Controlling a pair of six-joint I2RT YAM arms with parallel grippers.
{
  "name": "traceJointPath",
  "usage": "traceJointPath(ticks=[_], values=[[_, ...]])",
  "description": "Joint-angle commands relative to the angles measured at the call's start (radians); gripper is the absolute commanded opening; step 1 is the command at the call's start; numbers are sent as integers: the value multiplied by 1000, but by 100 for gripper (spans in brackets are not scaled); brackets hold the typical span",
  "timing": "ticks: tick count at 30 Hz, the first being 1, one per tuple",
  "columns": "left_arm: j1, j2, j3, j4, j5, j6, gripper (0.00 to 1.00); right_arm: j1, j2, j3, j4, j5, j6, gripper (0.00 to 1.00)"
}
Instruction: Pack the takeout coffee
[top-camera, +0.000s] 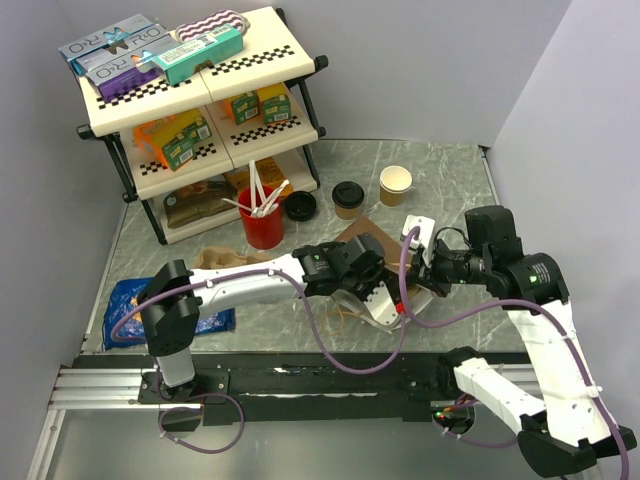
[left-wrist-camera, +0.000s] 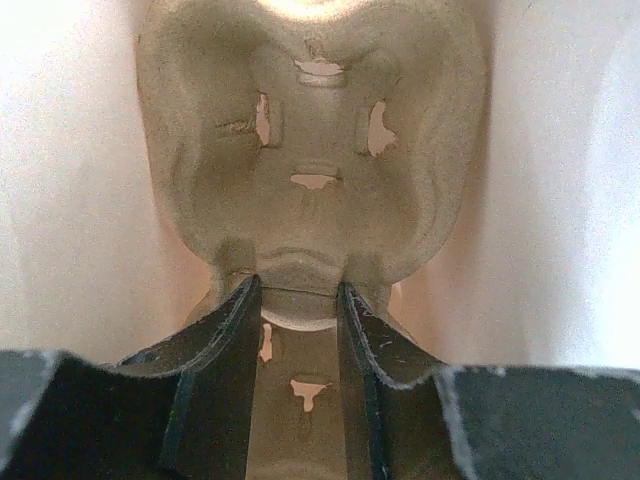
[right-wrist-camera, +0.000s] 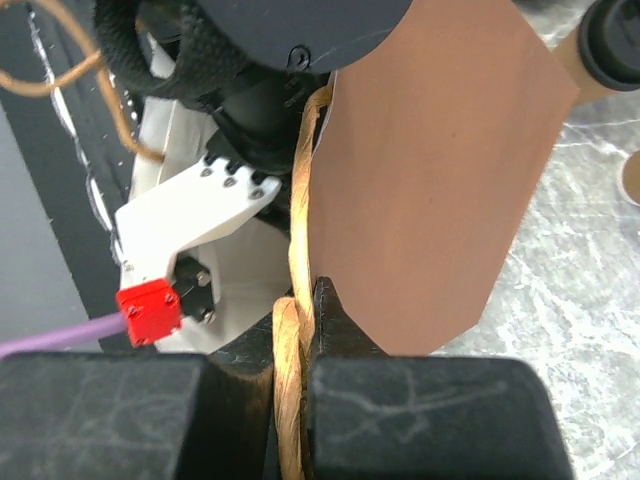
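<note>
The takeout coffee (top-camera: 347, 198), a tan cup with a black lid, stands on the table behind the brown paper bag (top-camera: 366, 238); it also shows in the right wrist view (right-wrist-camera: 612, 40). My left gripper (left-wrist-camera: 298, 290) is inside the bag, shut on a ridge of a grey pulp cup carrier (left-wrist-camera: 315, 150). In the top view the left gripper's black body shows above the bag. My right gripper (right-wrist-camera: 310, 300) is shut on the bag's twisted paper handle (right-wrist-camera: 298, 400) at the bag's right side (top-camera: 425, 272).
A lidless tan cup (top-camera: 395, 185) stands right of the coffee, and a loose black lid (top-camera: 300, 205) left of it. A red cup of white sticks (top-camera: 263, 225) stands before the shelf rack (top-camera: 190, 100). A blue packet (top-camera: 130, 310) lies at the left.
</note>
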Motion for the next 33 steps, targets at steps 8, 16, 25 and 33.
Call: traceJointPath(ticks=[8,16,25,33], values=[[-12,0,-65,250,-121,-87,1,13,-14,30,-15,38,146,0],[-21,1,-65,401,-211,-173,1,10,15,28,30,101,265,0],[-24,-10,-77,390,-251,-221,1,-16,58,65,73,134,329,0],[-24,-27,-95,427,-273,-222,1,-32,81,61,94,179,348,0]])
